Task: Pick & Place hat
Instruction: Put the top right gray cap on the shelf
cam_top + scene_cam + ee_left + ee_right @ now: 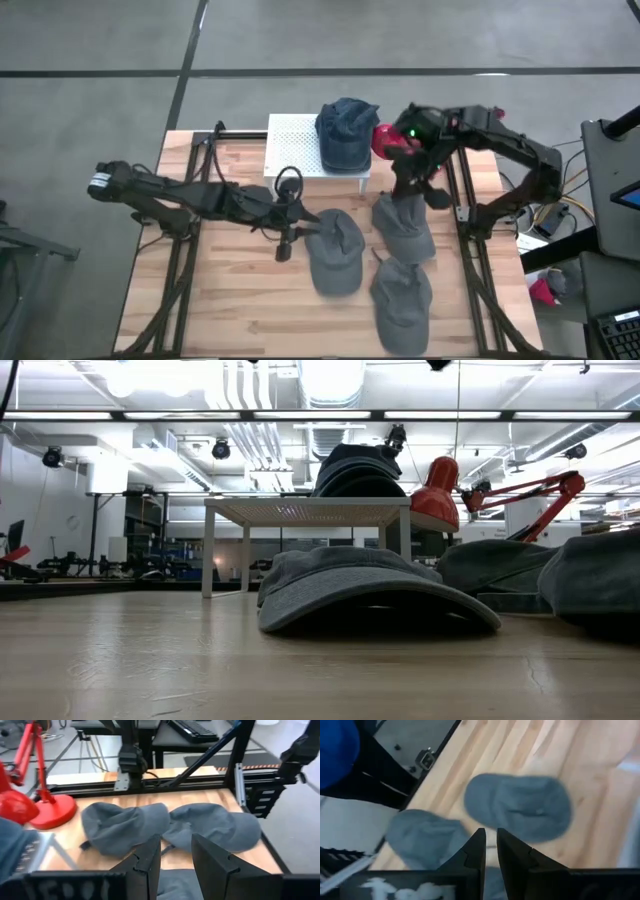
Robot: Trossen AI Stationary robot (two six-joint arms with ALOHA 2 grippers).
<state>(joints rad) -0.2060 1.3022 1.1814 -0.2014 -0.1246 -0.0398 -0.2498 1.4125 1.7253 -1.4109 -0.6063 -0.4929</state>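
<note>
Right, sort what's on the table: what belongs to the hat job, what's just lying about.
Job:
- three grey hats on the table
- blue hat on the white stand
- right gripper, above a grey hat
- left gripper, beside the leftmost grey hat

Lying about:
- red desk lamp

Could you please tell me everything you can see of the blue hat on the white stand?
The blue hat is a dark blue, denim-looking cloth cap. It rests on the right part of the white stand, a small perforated table at the back of the wooden table. Its crown bulges upward and one edge overhangs the stand. The red lamp sits just to its right. No gripper touches it.
</note>
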